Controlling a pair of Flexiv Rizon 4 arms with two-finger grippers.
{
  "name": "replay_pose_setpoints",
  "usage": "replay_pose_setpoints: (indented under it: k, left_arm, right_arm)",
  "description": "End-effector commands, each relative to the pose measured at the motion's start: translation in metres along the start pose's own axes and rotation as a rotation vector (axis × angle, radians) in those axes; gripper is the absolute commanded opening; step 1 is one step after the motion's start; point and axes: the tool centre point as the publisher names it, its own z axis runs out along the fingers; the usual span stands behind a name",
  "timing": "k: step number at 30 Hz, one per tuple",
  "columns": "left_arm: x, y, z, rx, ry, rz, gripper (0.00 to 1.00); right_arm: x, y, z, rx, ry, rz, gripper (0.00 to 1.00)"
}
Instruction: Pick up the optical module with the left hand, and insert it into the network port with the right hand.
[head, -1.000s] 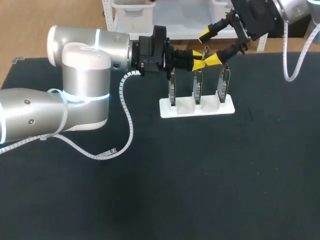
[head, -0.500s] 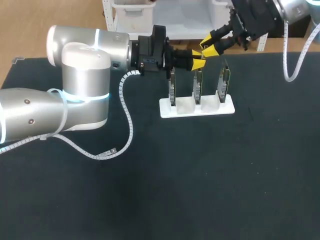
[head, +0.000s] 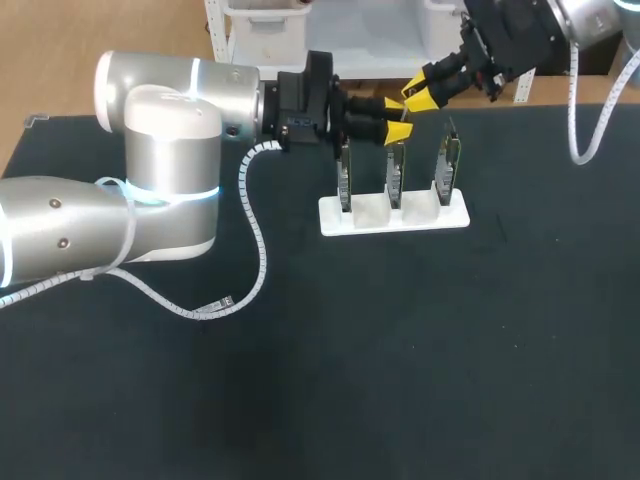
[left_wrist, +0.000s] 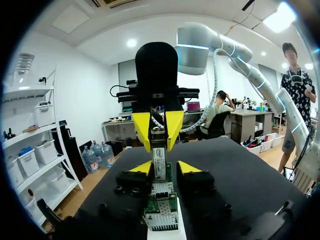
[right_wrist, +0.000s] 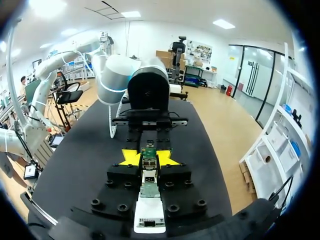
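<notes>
Head view, left to right: the left gripper (head: 399, 118) points in level, its grip impossible to tell, the optical module (left_wrist: 159, 165) runs lengthwise from it to the right gripper (head: 418, 94), whose fingers are clenched on its far end, just above the middle board (head: 395, 170), where the network port likely sits.

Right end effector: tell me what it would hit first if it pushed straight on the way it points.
Probably the left end effector, facing it tip to tip just ahead, with the optical module between them. Exact depth is unclear.
</notes>
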Motion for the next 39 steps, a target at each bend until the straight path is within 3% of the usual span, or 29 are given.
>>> replay_pose_setpoints:
  k: [1,11,22,31,39]
  left_arm:
    - [0.000,-0.001,0.000,-0.006,-0.001,0.003,1.00]
    - [0.000,-0.001,0.000,-0.006,-0.001,0.003,1.00]
    - [-0.013,-0.004,0.000,0.005,0.072,0.045,1.00]
    - [-0.032,-0.009,-0.020,-0.007,0.244,0.080,1.00]
    - [-0.032,-0.013,-0.027,-0.020,0.265,0.073,1.00]
  right_arm:
    - [0.000,-0.001,0.000,-0.002,-0.002,-0.002,0.00]
    - [0.001,-0.001,-0.002,-0.004,-0.001,-0.004,0.00]
    - [0.003,-0.003,-0.004,-0.011,-0.001,-0.001,0.00]
    - [0.004,-0.004,-0.004,-0.025,0.001,0.000,0.00]
    - [0.004,-0.005,-0.002,-0.031,0.005,0.002,0.00]
